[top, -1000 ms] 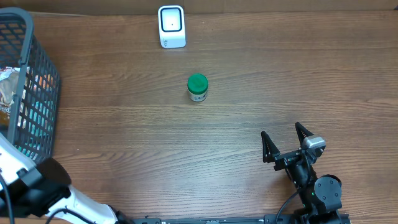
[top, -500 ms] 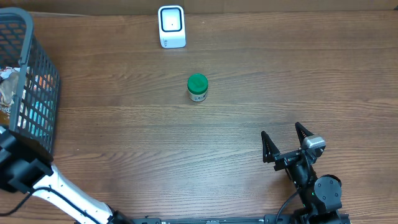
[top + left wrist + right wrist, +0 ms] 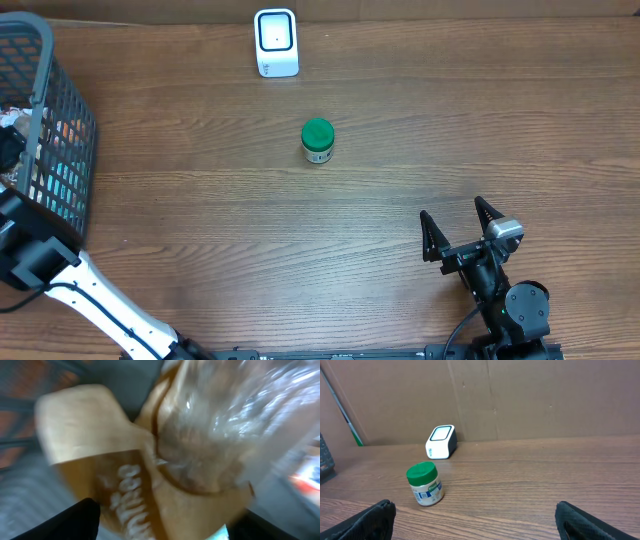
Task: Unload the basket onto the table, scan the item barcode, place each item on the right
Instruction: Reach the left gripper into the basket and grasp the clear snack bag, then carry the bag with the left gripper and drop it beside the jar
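Observation:
In the left wrist view a tan package with a clear film window (image 3: pixel 165 455) fills the blurred frame. My left gripper (image 3: pixel 167 522) is open, with one dark finger (image 3: pixel 75 520) on each side of the package's lower end; I cannot tell if they touch it. From overhead, that gripper (image 3: pixel 8 148) sits inside the basket (image 3: pixel 62 120) at the far left edge. A white barcode scanner (image 3: pixel 276 42) stands at the back of the table. My right gripper (image 3: pixel 452 215) rests open near the front right, holding nothing (image 3: pixel 474 507).
A small jar with a green lid (image 3: pixel 317 140) stands upright mid-table, between the scanner and the right gripper, and it also shows in the right wrist view (image 3: pixel 424 483). The dark mesh basket holds several packaged goods. A cardboard wall (image 3: pixel 520 400) backs the table.
The left arm has swung down, carrying its gripper deeper into the basket and over the crinkled wrapper that showed there. The right arm, jar and scanner have not moved.

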Controlling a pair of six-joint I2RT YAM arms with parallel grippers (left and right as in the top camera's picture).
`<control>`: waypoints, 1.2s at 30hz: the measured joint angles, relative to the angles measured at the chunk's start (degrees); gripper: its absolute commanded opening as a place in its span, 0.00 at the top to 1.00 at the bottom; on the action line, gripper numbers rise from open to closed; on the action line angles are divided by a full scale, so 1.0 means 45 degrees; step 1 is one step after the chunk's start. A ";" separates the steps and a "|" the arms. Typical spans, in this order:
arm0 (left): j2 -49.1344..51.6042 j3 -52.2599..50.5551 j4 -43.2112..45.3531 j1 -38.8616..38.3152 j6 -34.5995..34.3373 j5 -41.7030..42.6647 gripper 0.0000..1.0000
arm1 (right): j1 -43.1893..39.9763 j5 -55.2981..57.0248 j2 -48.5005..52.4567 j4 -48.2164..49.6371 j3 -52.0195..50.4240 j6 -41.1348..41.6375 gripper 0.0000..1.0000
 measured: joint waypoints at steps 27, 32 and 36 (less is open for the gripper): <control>-0.1826 -0.0160 -0.0374 -0.0015 -0.0782 0.0350 0.96 | 0.0000 0.0000 0.0000 -0.0005 0.0000 0.0000 0.00; -0.4872 -0.0155 -0.0262 -0.0083 -0.2074 0.1574 0.96 | 0.0000 0.0005 0.0000 0.0000 0.0000 -0.0005 0.00; -0.6674 -0.0126 -0.0321 -0.0223 -0.2618 0.2574 0.96 | 0.0000 0.0000 0.0000 0.0000 0.0000 0.0000 0.00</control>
